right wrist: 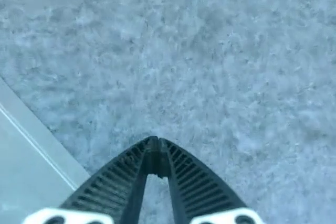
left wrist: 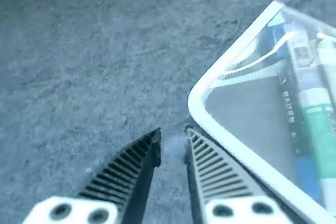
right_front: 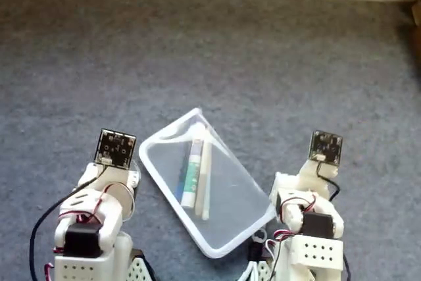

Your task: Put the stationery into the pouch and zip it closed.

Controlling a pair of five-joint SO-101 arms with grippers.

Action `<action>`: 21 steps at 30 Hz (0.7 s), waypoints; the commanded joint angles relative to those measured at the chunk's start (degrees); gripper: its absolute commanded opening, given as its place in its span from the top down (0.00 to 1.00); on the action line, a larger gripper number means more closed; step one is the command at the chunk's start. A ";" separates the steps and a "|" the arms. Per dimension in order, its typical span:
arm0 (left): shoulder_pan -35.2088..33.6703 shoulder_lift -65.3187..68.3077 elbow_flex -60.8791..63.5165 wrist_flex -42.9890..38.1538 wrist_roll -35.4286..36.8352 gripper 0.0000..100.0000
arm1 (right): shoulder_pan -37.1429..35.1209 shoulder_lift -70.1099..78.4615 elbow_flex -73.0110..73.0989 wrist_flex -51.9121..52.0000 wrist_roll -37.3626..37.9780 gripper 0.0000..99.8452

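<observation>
Pouch: clear, white-edged pouch [right_front: 237,199] lies slantwise on the grey carpeted desk [right_front: 263,57], between my two arms.
Stationery: slim sticks of stationery [right_front: 195,172] lie side by side inside the pouch.
My left jaws: slightly parted, empty, just beside the pouch's rounded corner.
My right jaws: clenched tip to tip, empty, beside the pouch's edge.
</observation>
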 commanded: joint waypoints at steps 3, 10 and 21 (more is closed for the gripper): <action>-6.02 -0.31 7.60 -4.66 0.18 0.92 | 0.57 -1.19 5.67 -1.36 -0.62 1.00; -10.24 -0.04 10.95 -8.09 0.26 0.92 | 0.92 -1.19 9.36 -1.36 -0.62 1.00; -10.51 -0.04 10.95 0.44 0.26 0.92 | 0.92 -1.19 9.36 -1.36 -0.62 1.00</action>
